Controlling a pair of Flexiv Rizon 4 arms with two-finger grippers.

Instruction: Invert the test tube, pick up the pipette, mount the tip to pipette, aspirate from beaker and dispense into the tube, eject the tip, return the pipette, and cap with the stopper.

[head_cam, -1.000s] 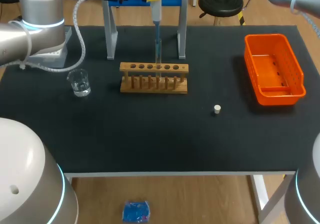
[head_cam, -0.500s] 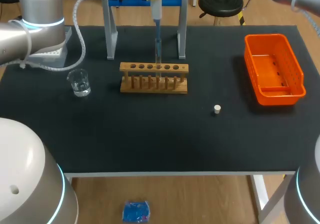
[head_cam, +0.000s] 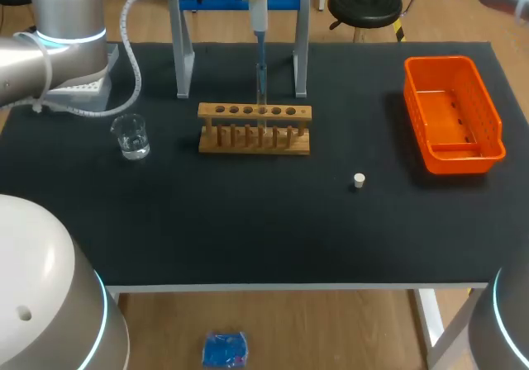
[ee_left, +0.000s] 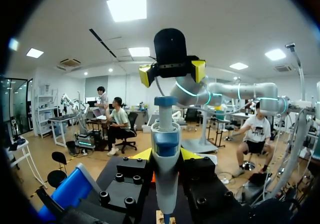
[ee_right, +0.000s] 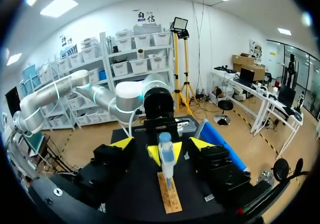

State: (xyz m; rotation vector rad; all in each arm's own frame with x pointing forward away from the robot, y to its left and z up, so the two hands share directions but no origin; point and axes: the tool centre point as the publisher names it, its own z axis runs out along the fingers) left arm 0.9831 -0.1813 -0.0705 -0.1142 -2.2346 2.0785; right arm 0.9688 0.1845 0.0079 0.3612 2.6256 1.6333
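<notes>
Left wrist view: the left gripper [ee_left: 166, 155] clamped the pipette [ee_left: 165, 134] by its barrel — probably light, rigid plastic, best held there — its thin tip down at the fragile glass test tube [head_cam: 262, 92] in the rack [head_cam: 254, 130], toward the far edge of the bench [head_cam: 248, 230]. The right gripper [ee_right: 162, 143] gaped empty.

Bright, even light fell from overhead on the black table [head_cam: 248, 230] around the wooden test tube rack [head_cam: 254, 128], which threw hardly any shadow. Left of the rack, the glass beaker [head_cam: 131, 135] showed small highlights. Above the rack, the pipette [head_cam: 259, 23] stood pale and well lit, without glare.
</notes>
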